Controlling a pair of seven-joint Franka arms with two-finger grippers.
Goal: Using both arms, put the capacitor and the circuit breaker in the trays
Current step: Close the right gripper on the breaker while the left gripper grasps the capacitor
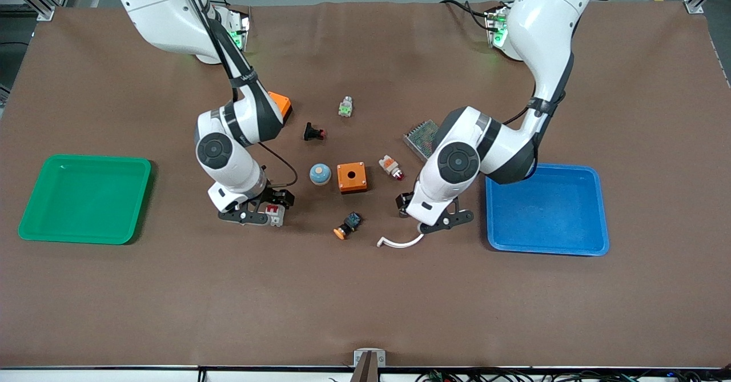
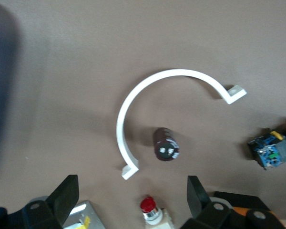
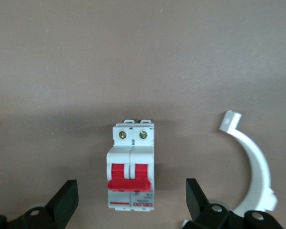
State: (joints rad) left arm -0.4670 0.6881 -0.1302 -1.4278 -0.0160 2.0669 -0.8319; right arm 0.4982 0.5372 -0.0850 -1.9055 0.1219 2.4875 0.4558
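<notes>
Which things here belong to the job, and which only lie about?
Job: capacitor, circuit breaker, green tray, blue tray, left gripper, right gripper, both open.

Lying about: white curved bracket, orange box.

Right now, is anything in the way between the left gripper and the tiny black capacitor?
Nothing stands between them. The left gripper hangs open over the capacitor, with only bare table in the gap. A white curved clip wraps partway around the capacitor without touching it, so a finger could bump it.
</notes>
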